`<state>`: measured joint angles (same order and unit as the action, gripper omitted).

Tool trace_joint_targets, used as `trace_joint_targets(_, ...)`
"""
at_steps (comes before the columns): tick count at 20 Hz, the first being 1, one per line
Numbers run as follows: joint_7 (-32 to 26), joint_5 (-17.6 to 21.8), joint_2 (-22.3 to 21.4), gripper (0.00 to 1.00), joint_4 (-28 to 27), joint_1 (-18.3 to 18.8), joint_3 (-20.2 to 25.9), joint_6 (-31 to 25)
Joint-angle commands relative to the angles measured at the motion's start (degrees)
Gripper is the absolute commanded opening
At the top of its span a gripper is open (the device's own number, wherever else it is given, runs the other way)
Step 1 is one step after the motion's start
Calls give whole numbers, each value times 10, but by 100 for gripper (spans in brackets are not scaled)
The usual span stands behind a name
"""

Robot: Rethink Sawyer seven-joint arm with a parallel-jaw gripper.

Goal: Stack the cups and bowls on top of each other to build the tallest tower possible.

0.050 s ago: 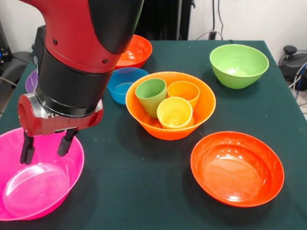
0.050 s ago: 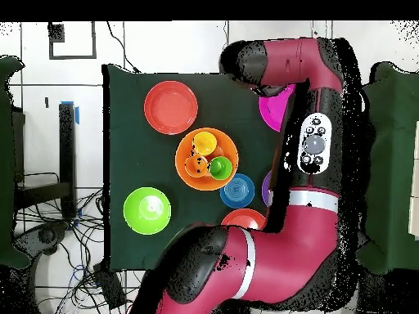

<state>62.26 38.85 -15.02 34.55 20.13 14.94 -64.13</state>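
A large light orange bowl (image 1: 165, 130) (image 2: 183, 163) at the table's middle holds three cups side by side: green (image 1: 150, 94) (image 2: 219, 168), orange (image 1: 183, 91) (image 2: 195, 166) and yellow (image 1: 174, 113) (image 2: 204, 145). My gripper (image 1: 45, 153) hangs open over the far side of the big pink bowl (image 1: 38, 191) (image 2: 274, 105), with nothing between its fingers. The arm covers the gripper in the overhead view. Whether a fingertip touches the pink bowl I cannot tell.
Around the middle bowl stand a small blue bowl (image 1: 123, 84) (image 2: 237, 190), a lime green bowl (image 1: 238, 65) (image 2: 147, 210), two red-orange bowls (image 1: 237, 168) (image 2: 171, 107) (image 1: 136, 51) (image 2: 243, 219), and a purple bowl (image 1: 30, 81) (image 2: 268, 188) half hidden by the arm.
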Motion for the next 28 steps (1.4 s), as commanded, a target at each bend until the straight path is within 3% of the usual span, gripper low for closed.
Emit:
trace_joint_targets(1,-114,0,10,100,99,11,18,41)
trace_joint_targets(11,34,-11,-14,100,142,2,-14,84)
trace_joint_targets(18,65,-27,-37,100,172,-9,-33,78)
trace_joint_targets(28,50,-40,-52,100,217,-18,-44,109)
